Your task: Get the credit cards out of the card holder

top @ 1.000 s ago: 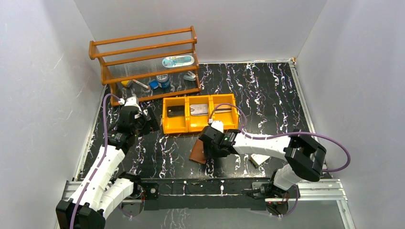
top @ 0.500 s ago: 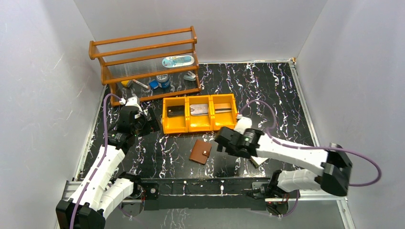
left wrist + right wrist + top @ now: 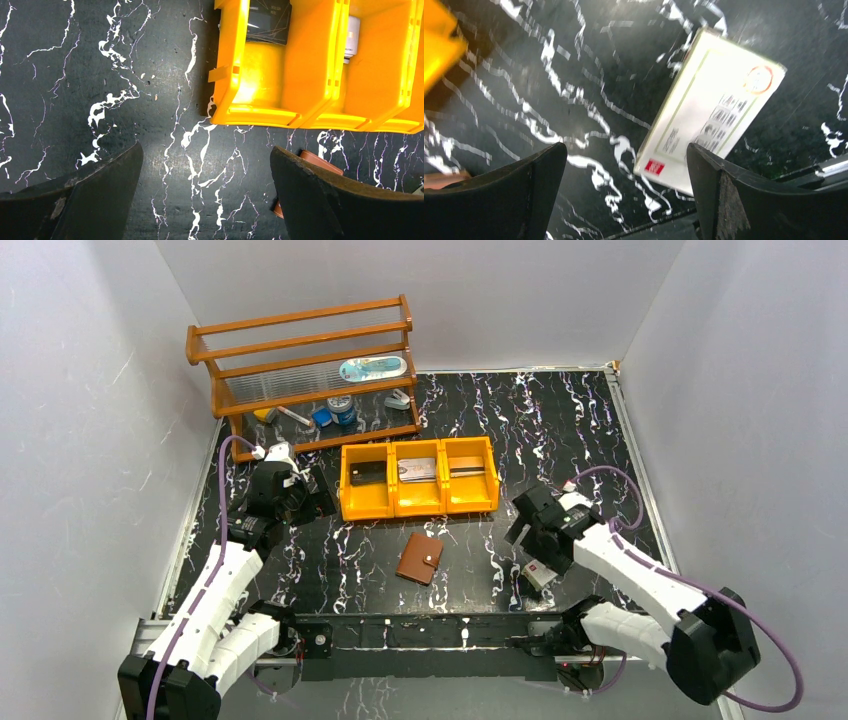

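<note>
While the right tool [image 3: 624,150] gapes, the card holder [image 3: 419,558] lies apart — leftward.

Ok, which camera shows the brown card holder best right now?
Top external: the card holder lies whole and closed, in front of the orange tray. Left wrist catches only its brown corner, low in the frame; right wrist shows at most a blurred brown sliver at the frame edge.
</note>
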Robot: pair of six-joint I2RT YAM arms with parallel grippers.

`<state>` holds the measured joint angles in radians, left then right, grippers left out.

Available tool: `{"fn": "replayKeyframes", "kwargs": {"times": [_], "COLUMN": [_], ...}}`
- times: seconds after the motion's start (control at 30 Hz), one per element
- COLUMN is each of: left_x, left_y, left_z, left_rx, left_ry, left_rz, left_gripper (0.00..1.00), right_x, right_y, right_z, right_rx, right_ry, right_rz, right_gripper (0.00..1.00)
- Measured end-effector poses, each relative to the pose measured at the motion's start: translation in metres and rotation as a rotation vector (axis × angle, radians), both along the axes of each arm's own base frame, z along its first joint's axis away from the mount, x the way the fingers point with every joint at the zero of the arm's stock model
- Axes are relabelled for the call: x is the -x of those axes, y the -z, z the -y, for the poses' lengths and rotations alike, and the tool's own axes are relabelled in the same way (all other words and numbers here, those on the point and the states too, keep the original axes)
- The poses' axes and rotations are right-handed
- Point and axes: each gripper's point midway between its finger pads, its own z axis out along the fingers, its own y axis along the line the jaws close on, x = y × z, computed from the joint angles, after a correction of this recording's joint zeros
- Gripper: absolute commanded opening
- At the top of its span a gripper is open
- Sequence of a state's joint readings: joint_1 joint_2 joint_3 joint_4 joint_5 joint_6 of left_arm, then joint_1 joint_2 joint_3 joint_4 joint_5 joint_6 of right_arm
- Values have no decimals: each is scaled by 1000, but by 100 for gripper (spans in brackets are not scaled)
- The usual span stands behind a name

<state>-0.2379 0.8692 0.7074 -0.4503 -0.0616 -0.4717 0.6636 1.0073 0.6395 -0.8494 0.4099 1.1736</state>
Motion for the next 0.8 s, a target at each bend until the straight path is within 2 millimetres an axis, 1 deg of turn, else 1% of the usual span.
{"fn": "replayKeyframes", "kwargs": {"times": [0.13, 0.2, 0.27, 0.3, 0.4, 0.53, 0.6, 0.67, 0.73, 0.8], "left_x": [0, 0, 0, 0, 0, 0, 0, 0, 0, 0], "left_y": [0, 0, 0, 0, 0, 0, 0, 1, 1, 1], "left_z": [0, 0, 0, 0, 0, 0, 0, 0, 0, 1], "left_rx": [1, 1, 1, 1, 1, 1, 1, 1, 1, 2], "left_ry": [1, 1, 1, 1, 1, 1, 1, 1, 2, 3], "left_rz": [0, 0, 0, 0, 0, -1, -2, -3, -5, -5], "left_gripper": [98, 98, 98, 98, 98, 98, 98, 98, 98, 98], "right_x": [-23, -32, -40, -42, -45, -35, -26, -16, -9, -9], "right_y": [8, 5, -1, -5, -18, -36, -33, -19, -1, 10], "right_z": [23, 31, 32, 29, 9, -20, -30, -35, -29, -19], "right_rx": [19, 18, 1, -16, -113, -240, -267, -258, -209, -153], "right_ry": [84, 90, 71, 55, -22, -116, -158, -182, -168, -136], "right_rz": [-27, -21, -9, -3, 30, 73, 58, 0, -68, -91], "right_gripper": [98, 98, 97, 96, 96, 97, 98, 98, 98, 98]}}
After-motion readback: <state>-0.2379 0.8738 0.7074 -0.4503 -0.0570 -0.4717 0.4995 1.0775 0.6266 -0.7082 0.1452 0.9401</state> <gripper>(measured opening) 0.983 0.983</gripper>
